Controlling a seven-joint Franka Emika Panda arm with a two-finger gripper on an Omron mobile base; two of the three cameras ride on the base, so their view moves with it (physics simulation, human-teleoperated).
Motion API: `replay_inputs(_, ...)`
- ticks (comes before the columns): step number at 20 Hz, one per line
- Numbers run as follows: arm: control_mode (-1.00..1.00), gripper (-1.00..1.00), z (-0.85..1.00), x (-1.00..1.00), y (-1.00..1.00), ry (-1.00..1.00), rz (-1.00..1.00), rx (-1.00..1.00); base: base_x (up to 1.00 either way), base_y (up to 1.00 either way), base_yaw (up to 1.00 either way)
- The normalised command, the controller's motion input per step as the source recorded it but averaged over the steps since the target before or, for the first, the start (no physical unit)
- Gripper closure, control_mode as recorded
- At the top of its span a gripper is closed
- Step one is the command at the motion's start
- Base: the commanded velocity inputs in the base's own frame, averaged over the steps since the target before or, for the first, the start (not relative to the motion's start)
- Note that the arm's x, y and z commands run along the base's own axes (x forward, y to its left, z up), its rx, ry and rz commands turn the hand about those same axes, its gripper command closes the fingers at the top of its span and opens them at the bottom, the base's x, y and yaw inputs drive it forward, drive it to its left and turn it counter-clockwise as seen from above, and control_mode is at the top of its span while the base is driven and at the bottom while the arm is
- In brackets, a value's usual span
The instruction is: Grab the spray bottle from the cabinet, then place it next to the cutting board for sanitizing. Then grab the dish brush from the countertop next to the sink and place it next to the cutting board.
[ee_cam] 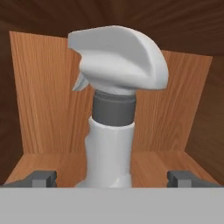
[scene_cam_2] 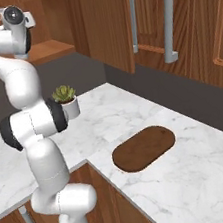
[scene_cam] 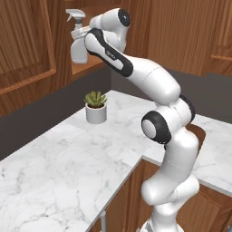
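Bottle (ee_cam: 111, 127): we count one, upright on the cabinet (scene_cam: 27, 45) shelf, sitting between our gripper's (ee_cam: 111, 178) two spread fingers, not pinched. Down on the countertop (scene_cam_2: 195, 182): one board (scene_cam_2: 144, 148), one plant (scene_cam: 95, 107).

Spray bottle (ee_cam: 111, 131) between open pincer (ee_cam: 111, 178) fingertips (ee_cam: 41, 178)

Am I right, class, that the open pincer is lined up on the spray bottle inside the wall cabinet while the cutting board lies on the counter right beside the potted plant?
One point is wrong. In the right base view the cutting board lies well apart from the potted plant. The rest holds: the hand view shows the pincer open around the spray bottle in the cabinet.
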Motion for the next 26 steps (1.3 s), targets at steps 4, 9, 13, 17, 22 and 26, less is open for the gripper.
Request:
replay_inputs(4,-1.00,-1.00,0.00,0.20,0.09,0.00,0.00,-0.01,0.00,0.00,0.00)
replay_inputs(9,-1.00,-1.00,0.00,0.17,0.28,0.01,0.00,-0.05,0.00,0.00,0.00)
replay_inputs(13,-1.00,1.00,0.00,0.14,0.25,0.03,0.00,-0.04,0.00,0.00,0.00)
replay_inputs(17,-1.00,1.00,0.00,0.01,0.06,0.00,0.00,-0.01,0.00,0.00,0.00)
replay_inputs(22,-1.00,1.00,0.00,0.00,0.00,0.00,0.00,0.00,0.00,0.00,0.00)
replay_inputs(26,-1.00,1.00,-0.04,-0.04,0.00,0.00,0.00,0.02,0.00,0.00,0.00)
